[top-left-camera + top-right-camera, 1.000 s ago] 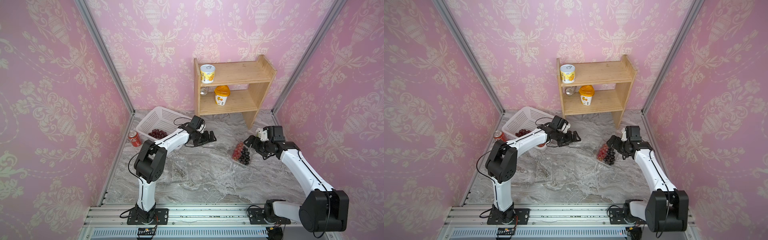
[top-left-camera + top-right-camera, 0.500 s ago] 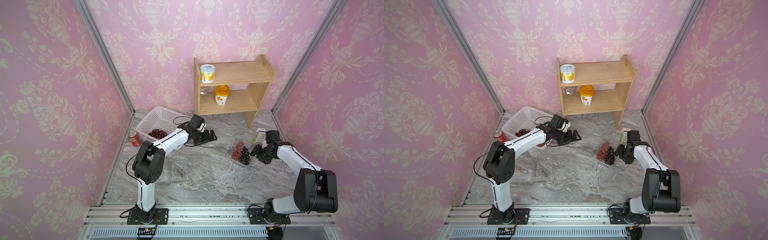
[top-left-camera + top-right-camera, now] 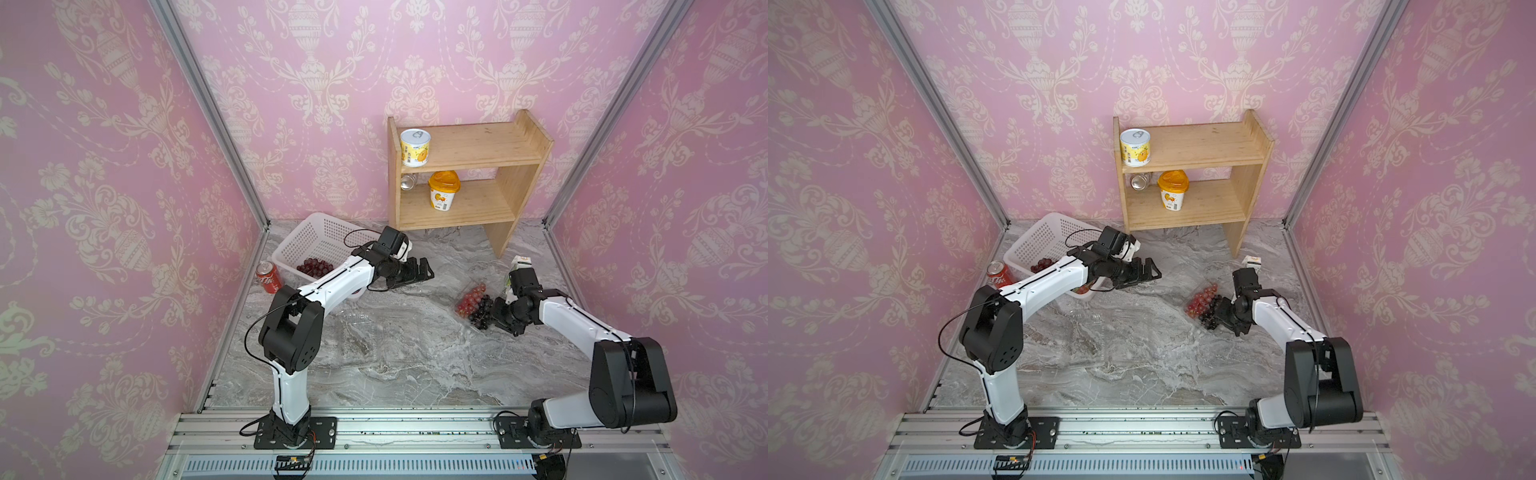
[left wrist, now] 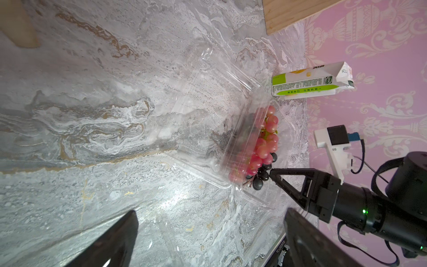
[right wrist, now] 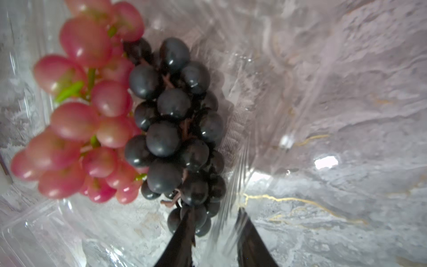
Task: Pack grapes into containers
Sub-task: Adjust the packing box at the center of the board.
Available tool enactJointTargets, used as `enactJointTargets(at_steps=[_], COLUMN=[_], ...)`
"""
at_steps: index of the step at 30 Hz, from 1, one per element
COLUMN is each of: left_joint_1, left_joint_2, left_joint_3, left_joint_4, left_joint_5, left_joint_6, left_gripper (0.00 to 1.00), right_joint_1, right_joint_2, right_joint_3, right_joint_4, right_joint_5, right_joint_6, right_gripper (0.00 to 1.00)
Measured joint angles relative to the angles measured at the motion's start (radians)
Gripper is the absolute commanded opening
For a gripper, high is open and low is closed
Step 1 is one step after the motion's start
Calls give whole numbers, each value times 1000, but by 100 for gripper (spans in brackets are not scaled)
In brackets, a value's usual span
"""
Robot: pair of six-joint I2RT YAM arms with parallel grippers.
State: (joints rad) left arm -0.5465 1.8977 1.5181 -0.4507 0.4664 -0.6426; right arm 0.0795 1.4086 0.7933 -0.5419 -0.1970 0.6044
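White perforated basket [image 3: 320, 237] at the back left holds one dark red bunch [image 3: 314, 266]. The open clear clamshell [image 4: 251, 196] at right holds a pink bunch [image 5: 76, 120] touching a black bunch [image 5: 171, 129]. The left gripper [image 3: 422, 272] gapes wide; the right gripper [image 5: 216, 209] has narrow jaws astride the clamshell's plastic, grip unclear.

Table [image 3: 395, 353] is overlooked from high front in both top views; grapes [image 5: 161, 138] are seen close by R wrist, farther by L wrist.
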Motion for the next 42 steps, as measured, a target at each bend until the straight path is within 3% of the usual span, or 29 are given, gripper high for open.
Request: enactJointTargets(at_steps=[8,18,29,42], left_joint_1=[8,7,-27,-60], left_joint_2=[0,113,365,430], left_joint_3=[0,60,336,378], left_joint_4=[-10,-11,-31,5], left_joint_5=[0,-12,-140,-216], left_joint_6=[5,-6,94,230], left_gripper=[99,98,96,96], right_joint_1=[106,54,-100,-99], right_joint_2=[-101,-104,-60,88], right_joint_3=[-34,-6,86,109], right_joint_4=[-14,-86,-107,-51], right_joint_5=[20,41,32,-16], right_joint_6=[85,55,-33,-80], right_gripper=[29,54,57,50])
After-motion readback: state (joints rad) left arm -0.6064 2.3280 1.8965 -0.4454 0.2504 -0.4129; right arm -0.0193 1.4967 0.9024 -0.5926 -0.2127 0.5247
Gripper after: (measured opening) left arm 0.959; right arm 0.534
